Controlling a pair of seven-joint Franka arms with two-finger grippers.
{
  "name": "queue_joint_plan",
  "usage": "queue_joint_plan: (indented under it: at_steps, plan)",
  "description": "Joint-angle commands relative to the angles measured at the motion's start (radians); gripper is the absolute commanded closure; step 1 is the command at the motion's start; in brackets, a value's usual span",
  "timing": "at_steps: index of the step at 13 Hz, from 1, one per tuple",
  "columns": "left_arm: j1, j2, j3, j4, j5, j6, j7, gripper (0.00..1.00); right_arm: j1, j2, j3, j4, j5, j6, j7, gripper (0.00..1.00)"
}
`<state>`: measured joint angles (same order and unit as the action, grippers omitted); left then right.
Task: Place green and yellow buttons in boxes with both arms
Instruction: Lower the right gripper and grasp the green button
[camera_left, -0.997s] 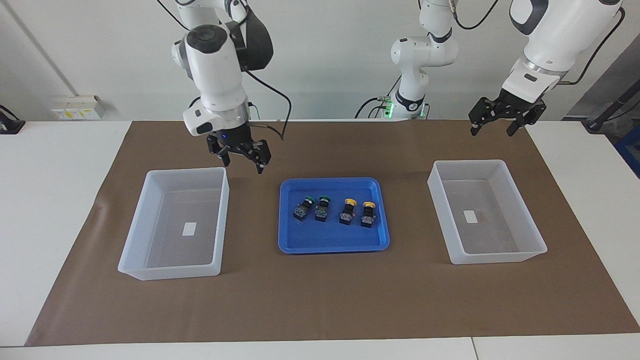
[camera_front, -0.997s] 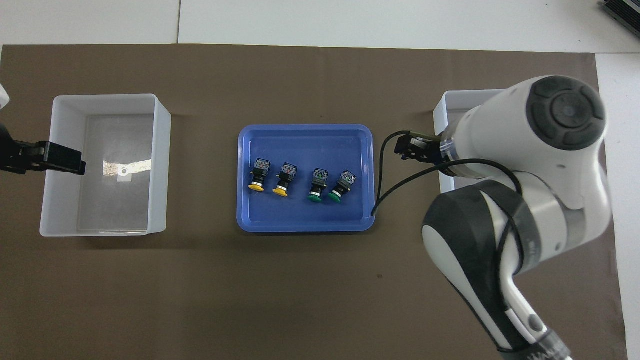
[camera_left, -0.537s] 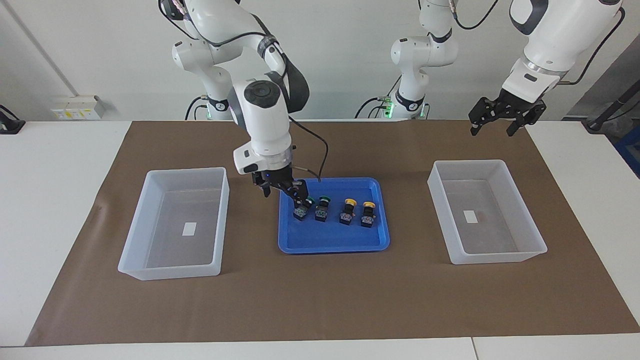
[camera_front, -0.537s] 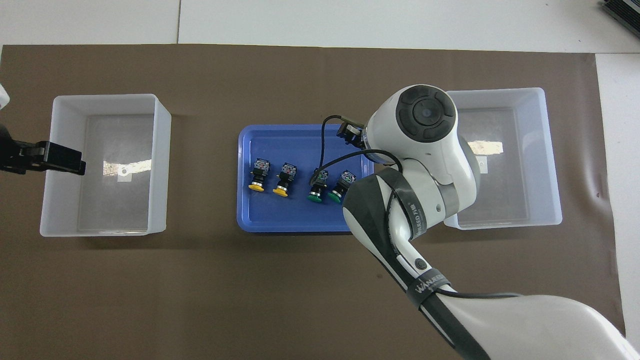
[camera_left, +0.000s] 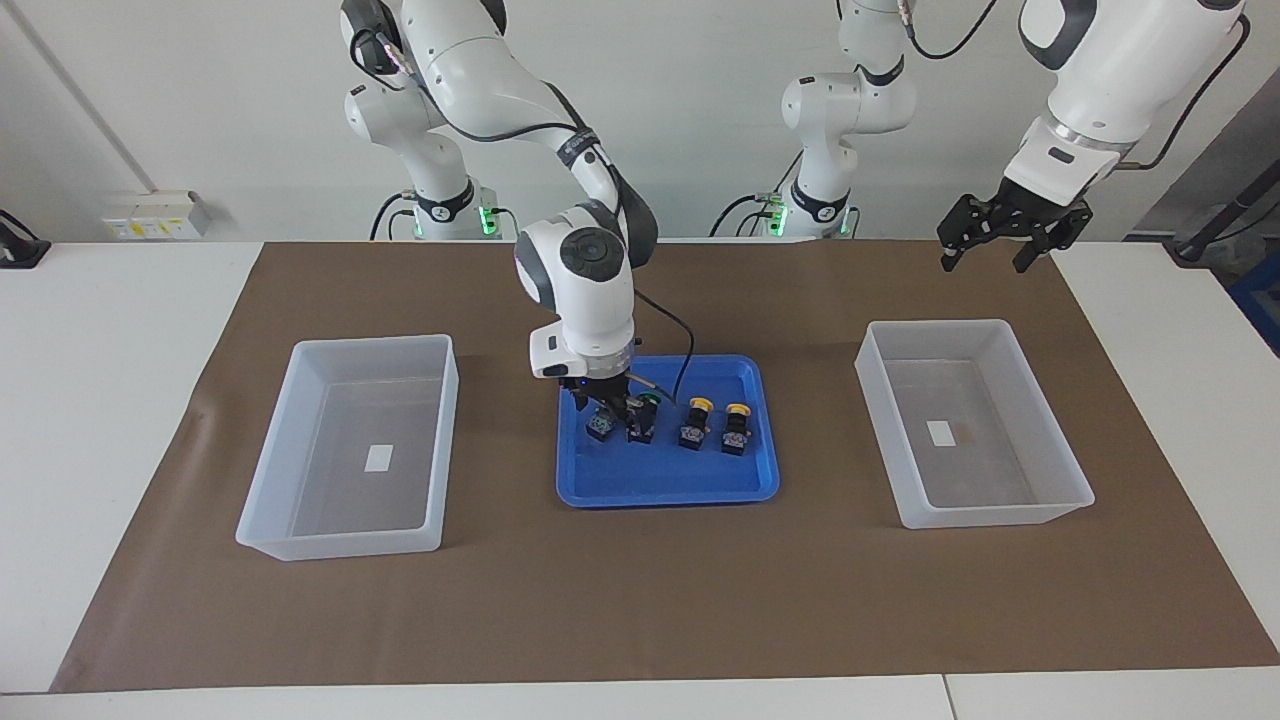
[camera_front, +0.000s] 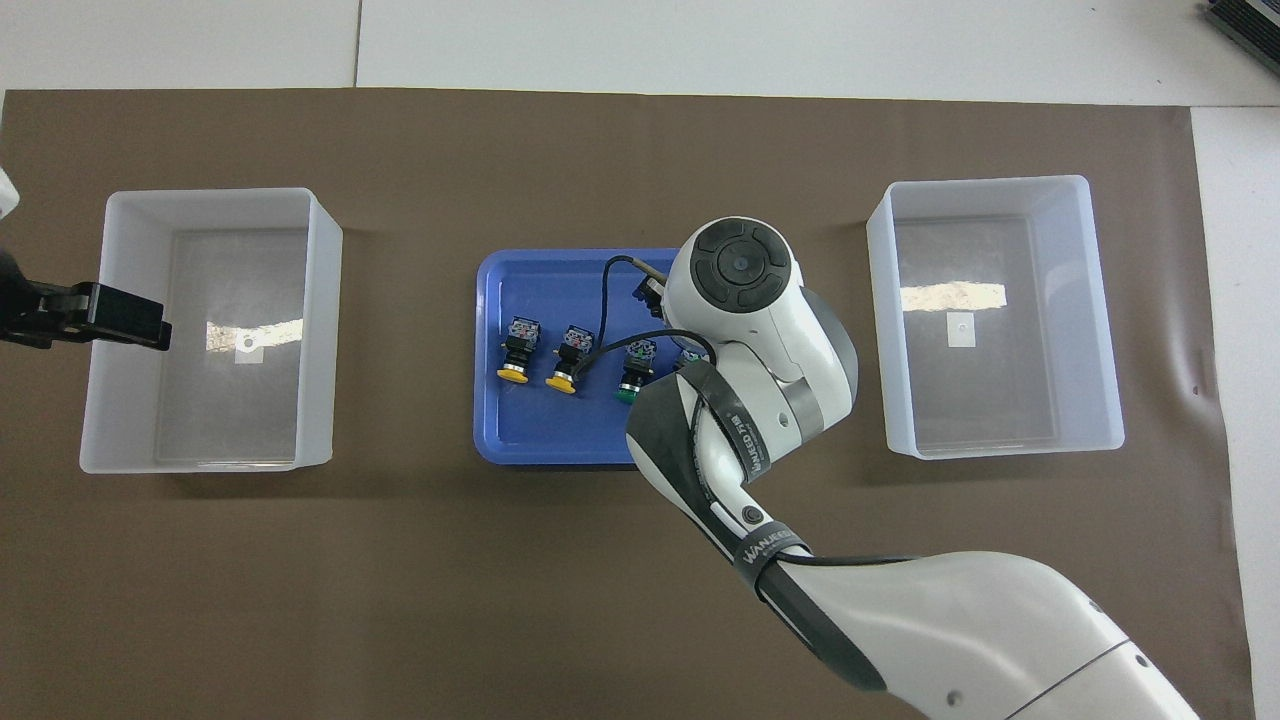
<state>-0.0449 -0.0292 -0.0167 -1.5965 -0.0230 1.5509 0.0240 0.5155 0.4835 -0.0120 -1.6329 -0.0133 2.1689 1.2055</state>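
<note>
Progress: nothing boxed yet; all 4 buttons sit in the blue tray (camera_left: 668, 488) at mid-worktop, both boxes bare but for a small white label each.
Green btns: green button A (camera_left: 599, 424) and green button B (camera_left: 643, 417), side by side, toward the right arm's end of the tray.
Yellow btns: yellow button A (camera_left: 694, 423) and yellow button B (camera_left: 736, 427), toward the left arm's end of the tray.
Right tool (camera_left: 612, 413): down in the tray at the green pair, jaws apart, gripping nothing yet; facing view, approx 9 o'clock of the yellow pair.
Left tool (camera_left: 1003, 240): waits, jaws apart, empty, up over the mat at approx 12 o'clock of left-arm box (camera_left: 1040, 515).
Right-arm box (camera_left: 340, 540): approx 9 o'clock of tray, facing view.
Left to do: 4 picks, 4 drops.
Writing: "WANJEE…" strap on right arm (camera_front: 765, 549); box labels show no readable text.
</note>
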Motion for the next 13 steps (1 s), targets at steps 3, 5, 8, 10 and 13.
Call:
queue_joint_plan:
  at_steps: [3, 5, 8, 10, 13]
  plan:
    - [0.013, -0.012, -0.011, -0.011, 0.017, -0.011, -0.001, 0.00, -0.002, 0.013, 0.001, -0.019, 0.015, 0.019, 0.071, 0.00]
    - [0.013, -0.012, -0.011, -0.011, 0.017, -0.011, -0.001, 0.00, -0.002, 0.013, 0.001, -0.048, 0.071, 0.040, 0.089, 0.00]
    - [0.013, -0.012, -0.011, -0.011, 0.017, -0.011, -0.001, 0.00, -0.002, 0.006, 0.001, -0.087, 0.076, 0.068, 0.089, 0.00]
    - [0.013, -0.012, -0.011, -0.010, 0.017, -0.011, -0.001, 0.00, -0.014, 0.006, 0.001, -0.097, 0.076, 0.077, 0.078, 0.00]
    - [0.013, -0.012, -0.011, -0.011, 0.017, -0.011, -0.001, 0.00, -0.011, 0.001, 0.003, -0.107, 0.078, 0.081, 0.083, 0.00]
